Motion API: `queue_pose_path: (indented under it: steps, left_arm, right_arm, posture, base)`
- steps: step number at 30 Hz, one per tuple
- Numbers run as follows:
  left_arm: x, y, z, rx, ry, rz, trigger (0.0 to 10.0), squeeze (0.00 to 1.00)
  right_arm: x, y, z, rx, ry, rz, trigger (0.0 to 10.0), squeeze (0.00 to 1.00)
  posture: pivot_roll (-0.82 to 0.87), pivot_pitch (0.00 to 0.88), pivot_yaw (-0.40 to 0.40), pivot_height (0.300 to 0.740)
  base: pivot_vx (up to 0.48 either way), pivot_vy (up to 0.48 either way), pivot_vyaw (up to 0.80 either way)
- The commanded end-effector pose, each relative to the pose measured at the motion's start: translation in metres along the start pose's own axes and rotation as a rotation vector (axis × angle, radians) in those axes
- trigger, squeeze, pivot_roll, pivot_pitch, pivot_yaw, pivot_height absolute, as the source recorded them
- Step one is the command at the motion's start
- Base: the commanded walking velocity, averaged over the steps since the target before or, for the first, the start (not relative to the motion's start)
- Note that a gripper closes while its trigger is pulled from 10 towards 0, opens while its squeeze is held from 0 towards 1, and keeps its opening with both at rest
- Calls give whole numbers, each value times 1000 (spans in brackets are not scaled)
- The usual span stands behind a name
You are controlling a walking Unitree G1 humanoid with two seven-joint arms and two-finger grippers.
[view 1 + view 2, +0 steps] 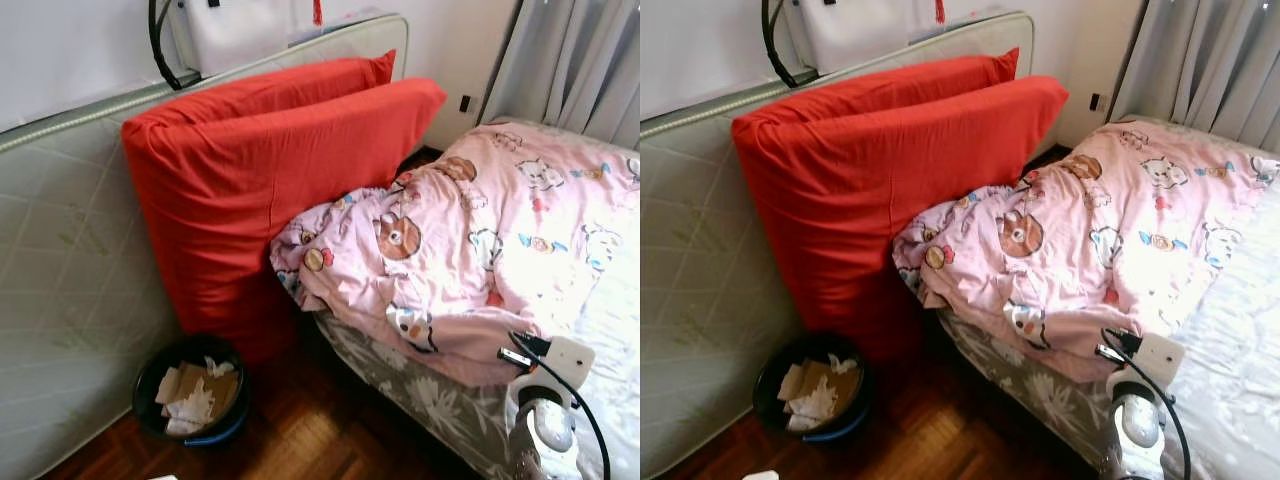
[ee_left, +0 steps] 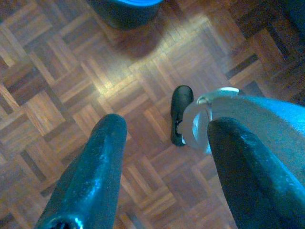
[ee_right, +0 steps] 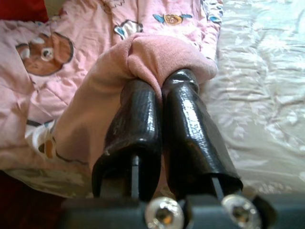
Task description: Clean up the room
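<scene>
Right gripper [image 3: 162, 86]: fingers clenched on pink blanket [image 3: 157, 52] fold, over bed [image 1: 440, 405]. Left gripper [image 2: 162, 143]: fingers spread above wood floor [image 2: 62, 71].

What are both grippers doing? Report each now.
Left gripper: open, holding nothing, hanging over the wooden floor.
Right gripper: shut on a fold of the pink blanket at the bed's edge.
</scene>
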State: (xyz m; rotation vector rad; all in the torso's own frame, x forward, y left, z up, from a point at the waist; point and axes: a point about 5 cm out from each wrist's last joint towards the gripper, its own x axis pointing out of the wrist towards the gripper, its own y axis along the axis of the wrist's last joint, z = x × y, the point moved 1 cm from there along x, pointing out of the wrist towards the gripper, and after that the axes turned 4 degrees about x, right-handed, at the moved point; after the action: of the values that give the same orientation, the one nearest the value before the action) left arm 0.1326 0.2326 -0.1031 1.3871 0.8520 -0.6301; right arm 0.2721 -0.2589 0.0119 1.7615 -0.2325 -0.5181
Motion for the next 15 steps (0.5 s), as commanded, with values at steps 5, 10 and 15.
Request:
queue_pose_path:
  steps: [5, 10, 15]
  left_arm:
    - [0, -4, 4, 25, -4, -18, 10000, 0]
    - [0, -5, 5, 29, -6, -22, 10000, 0]
    - [-2, -10, 3, 34, -5, -30, 10000, 0]
  right_arm:
    - [-1, 1, 2, 4, -11, 5, 10000, 0]
    - [0, 6, 8, 9, -33, 29, 10000, 0]
    - [1, 10, 18, 12, -86, 45, 10000, 0]
  posture:
    - [68, 0, 14, 740]
    - [70, 0, 15, 740]
    - [69, 0, 17, 740]
  base:
    - [0, 0, 0]
    - [0, 0, 0]
    - [0, 0, 0]
